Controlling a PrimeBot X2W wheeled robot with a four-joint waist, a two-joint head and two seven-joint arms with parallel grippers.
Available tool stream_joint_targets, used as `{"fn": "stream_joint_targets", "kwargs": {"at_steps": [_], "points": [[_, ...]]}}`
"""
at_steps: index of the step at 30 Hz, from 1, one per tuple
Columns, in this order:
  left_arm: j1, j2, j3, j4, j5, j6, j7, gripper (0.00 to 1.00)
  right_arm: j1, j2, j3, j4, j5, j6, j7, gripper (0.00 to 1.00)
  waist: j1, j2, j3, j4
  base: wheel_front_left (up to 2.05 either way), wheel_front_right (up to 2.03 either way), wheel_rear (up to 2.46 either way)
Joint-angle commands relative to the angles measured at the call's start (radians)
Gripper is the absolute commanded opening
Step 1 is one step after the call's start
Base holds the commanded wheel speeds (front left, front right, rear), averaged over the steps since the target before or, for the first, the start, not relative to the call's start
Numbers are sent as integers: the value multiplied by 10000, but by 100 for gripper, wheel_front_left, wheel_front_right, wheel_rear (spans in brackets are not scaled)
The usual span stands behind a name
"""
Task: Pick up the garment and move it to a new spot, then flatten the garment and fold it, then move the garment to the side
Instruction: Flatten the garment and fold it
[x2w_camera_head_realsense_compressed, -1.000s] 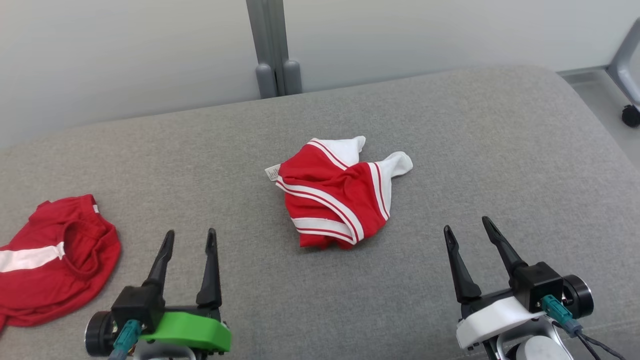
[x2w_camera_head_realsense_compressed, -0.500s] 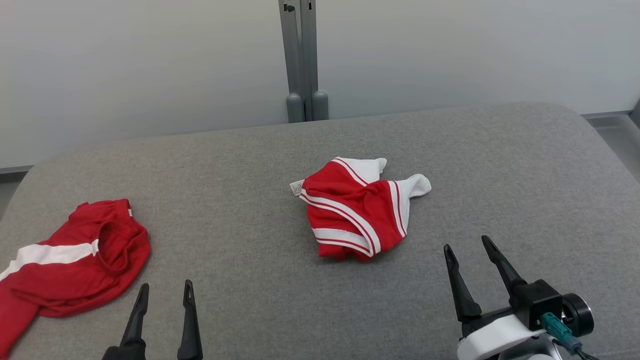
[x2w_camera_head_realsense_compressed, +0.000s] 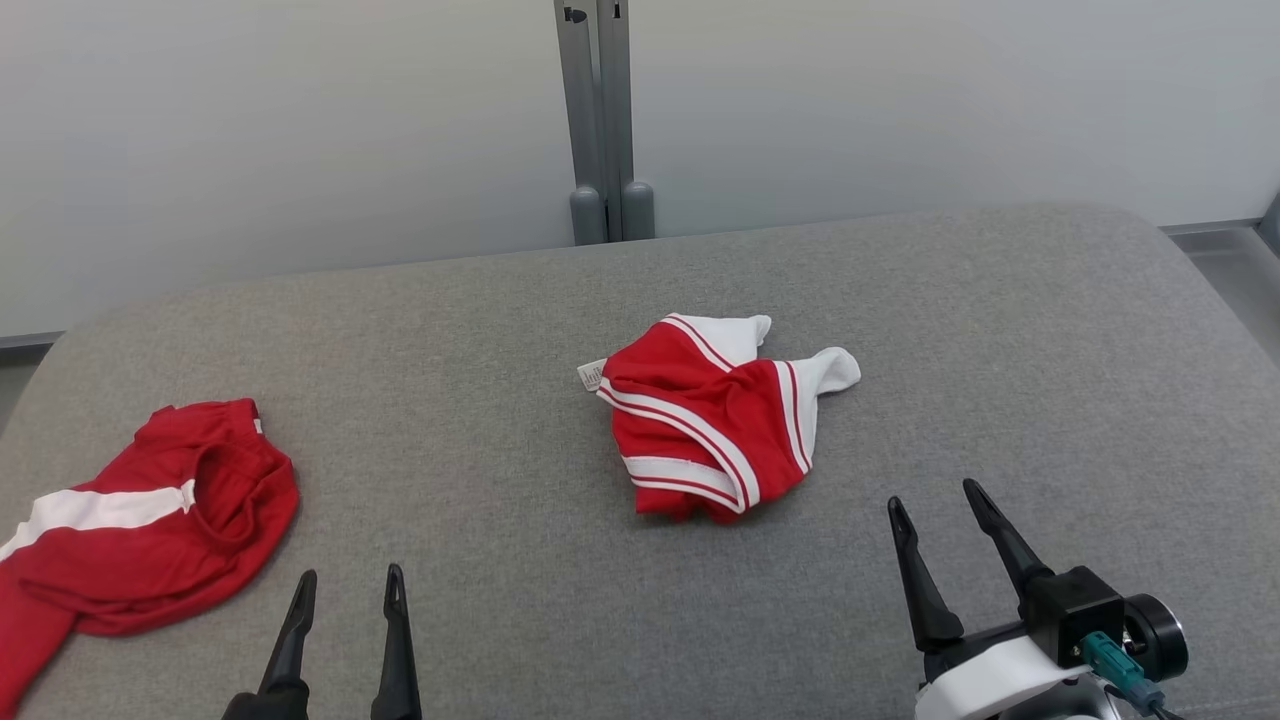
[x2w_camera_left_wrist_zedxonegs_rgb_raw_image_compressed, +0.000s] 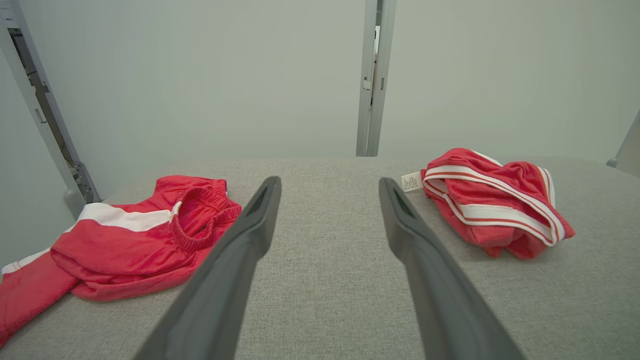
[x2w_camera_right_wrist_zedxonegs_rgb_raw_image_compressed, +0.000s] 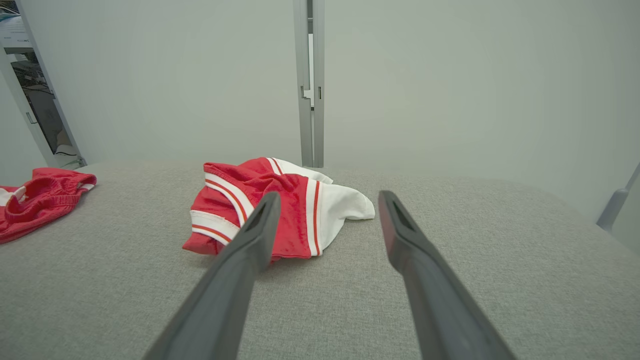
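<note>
the table is covered in grey woven cloth, with rounded far corners, and its far edge lies close to a pale wall. near its middle lies the crumpled garment, red with white bands and white ends. a small white label sticks out at its left. well apart, by the table's left side, lies a second red garment with a white stripe and a gathered waistband, also bunched.
</note>
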Motion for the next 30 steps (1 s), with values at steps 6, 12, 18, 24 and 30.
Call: {"fn": "stream_joint_targets", "kwargs": {"at_steps": [6, 12, 18, 24, 30], "points": [[-210, 0, -44, -84, -80, 86, -1, 100, -1, -20, -50, -65, 25, -14, -2, 100, 1, 0, -16, 52, 0, 0, 0], [-243, -1, -3, -100, -5, 56, -1, 100, -59, -20, -33, -48, 69, -14, -2, 100, 1, 0, -30, 58, 0, 0, 0], [-238, -1, -26, -84, 41, 39, -1, 100, -44, -20, 7, -34, 85, -14, -2, 100, 1, 0, -38, 17, 0, 0, 0], [-291, 0, -64, -29, 62, -2, -1, 100, -84, -19, -10, -18, 97, -14, -2, 100, 1, 0, -15, -11, 0, 0, 0], [-297, 0, -71, 20, 71, 13, -1, 100, -82, -20, -3, -3, 122, -14, -2, 100, 1, 0, -30, -28, 0, 0, 0]]}}
